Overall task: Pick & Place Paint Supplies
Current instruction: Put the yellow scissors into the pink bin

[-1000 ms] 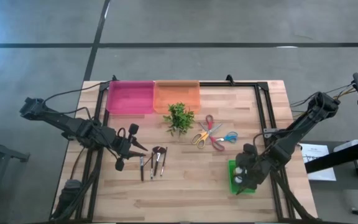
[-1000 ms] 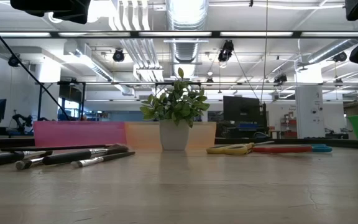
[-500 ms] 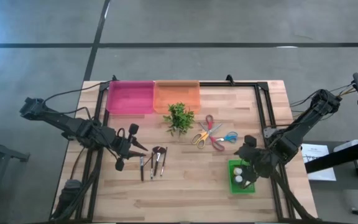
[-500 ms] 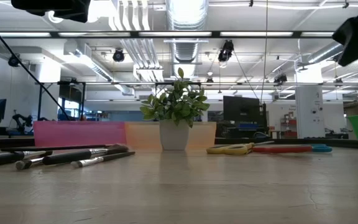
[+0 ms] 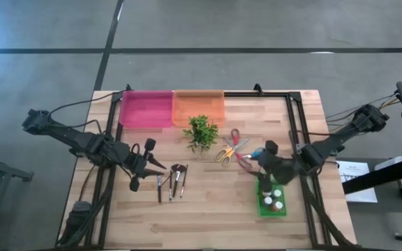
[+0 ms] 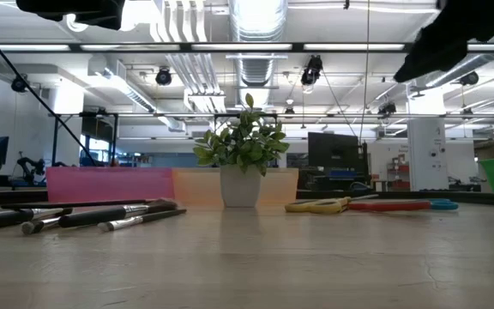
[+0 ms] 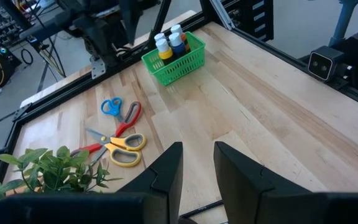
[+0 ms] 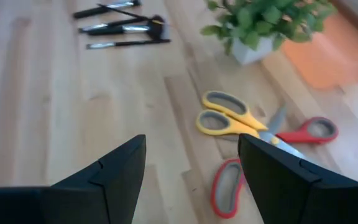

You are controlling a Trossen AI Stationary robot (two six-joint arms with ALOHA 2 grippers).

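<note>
The right gripper (image 5: pixel 265 155) hangs over the scissors (image 5: pixel 239 150), fingers apart and empty, the green basket (image 5: pixel 271 199) of paint bottles (image 5: pixel 272 198) just beside. The left gripper (image 5: pixel 147 166), fingers slightly apart, holds nothing; the brushes (image 5: pixel 172 180) lie just beside it on the bench (image 5: pixel 208 209).

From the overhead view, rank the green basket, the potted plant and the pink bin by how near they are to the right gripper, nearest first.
In the high view, from the right gripper:
1. Green basket: nearest, just in front of the gripper at the table's right side.
2. Potted plant: mid-table, left of the scissors.
3. Pink bin: farthest, at the back left corner.
</note>
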